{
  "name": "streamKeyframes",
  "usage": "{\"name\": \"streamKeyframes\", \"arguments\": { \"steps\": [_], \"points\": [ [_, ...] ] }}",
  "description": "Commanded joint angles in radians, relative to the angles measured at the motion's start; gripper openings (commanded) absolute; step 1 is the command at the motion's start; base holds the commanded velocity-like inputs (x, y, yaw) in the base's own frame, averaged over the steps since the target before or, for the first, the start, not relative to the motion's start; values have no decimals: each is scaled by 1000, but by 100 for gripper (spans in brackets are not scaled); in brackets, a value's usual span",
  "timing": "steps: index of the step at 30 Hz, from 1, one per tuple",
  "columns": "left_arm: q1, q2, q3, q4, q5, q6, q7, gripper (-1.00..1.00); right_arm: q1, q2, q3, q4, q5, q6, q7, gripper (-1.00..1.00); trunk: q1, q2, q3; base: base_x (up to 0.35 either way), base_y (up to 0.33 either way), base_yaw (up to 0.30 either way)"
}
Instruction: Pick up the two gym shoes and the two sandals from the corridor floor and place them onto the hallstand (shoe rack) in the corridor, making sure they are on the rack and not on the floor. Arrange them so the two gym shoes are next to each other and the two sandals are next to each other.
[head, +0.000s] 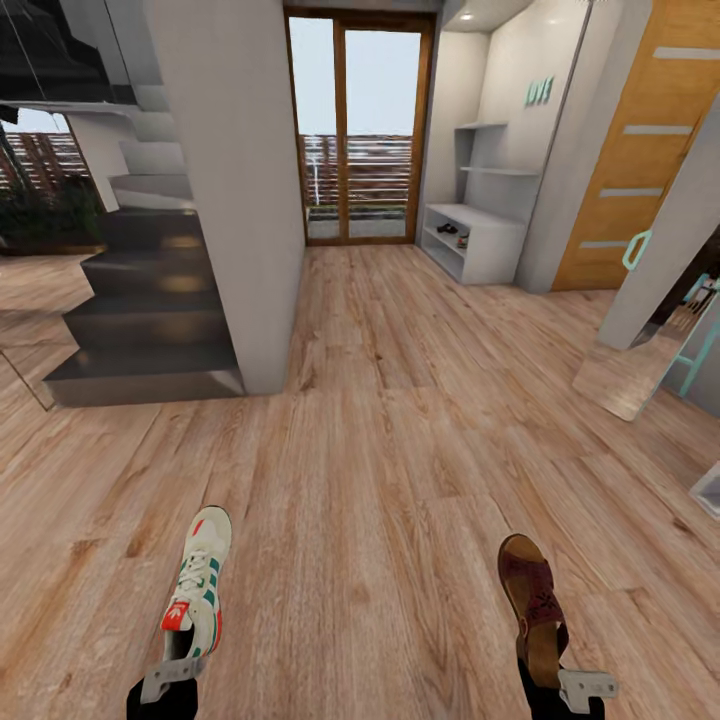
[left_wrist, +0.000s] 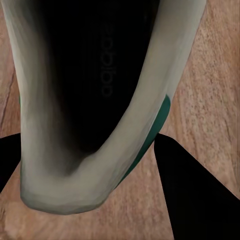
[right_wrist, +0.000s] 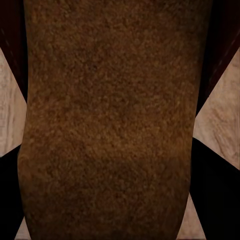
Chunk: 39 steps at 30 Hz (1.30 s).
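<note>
Head view: left end effector (head: 170, 668) grips one sneaker (head: 201, 580), right end effector (head: 565, 672) one sandal (head: 532, 596); shoe rack (head: 480, 235) far ahead, something dark already shelved.

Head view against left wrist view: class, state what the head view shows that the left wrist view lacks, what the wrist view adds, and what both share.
Head view alone: the sandal in the right gripper, the pale hallstand far ahead with small dark items on its shelf, the grey staircase, the glass door. Left wrist view alone: the gym shoe's dark inside with faint lettering, seen from the heel, between two dark fingers. Shared: that gym shoe with its green stripe, held by the left gripper over the wood floor.
</note>
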Motion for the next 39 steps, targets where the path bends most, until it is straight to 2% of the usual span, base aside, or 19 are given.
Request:
{"name": "streamKeyframes", "arguments": {
  "steps": [1,11,18,26,39],
  "points": [
    [-1,-1,7,1,-10,-4,-7,-100,-1,2,-7,15,8,-4,6,-100,-4,7,3,0,0,-2],
    [-1,-1,8,2,-9,-4,-7,-100,-1,9,-9,41,4,-5,3,-100,-42,77,34,0,0,7],
    [-1,-1,8,2,-9,-4,-7,-100,-1,8,-10,44,4,-6,3,-100,-69,126,61,0,0,142],
    [0,-4,7,0,-4,-4,-18,-100,-1,8,-10,45,6,-5,5,-100,-69,126,72,47,-3,35],
    [0,-6,8,1,21,-4,-19,-100,-1,-4,-7,42,10,-5,11,-100,-69,126,73,319,-105,0]
  ]
}}
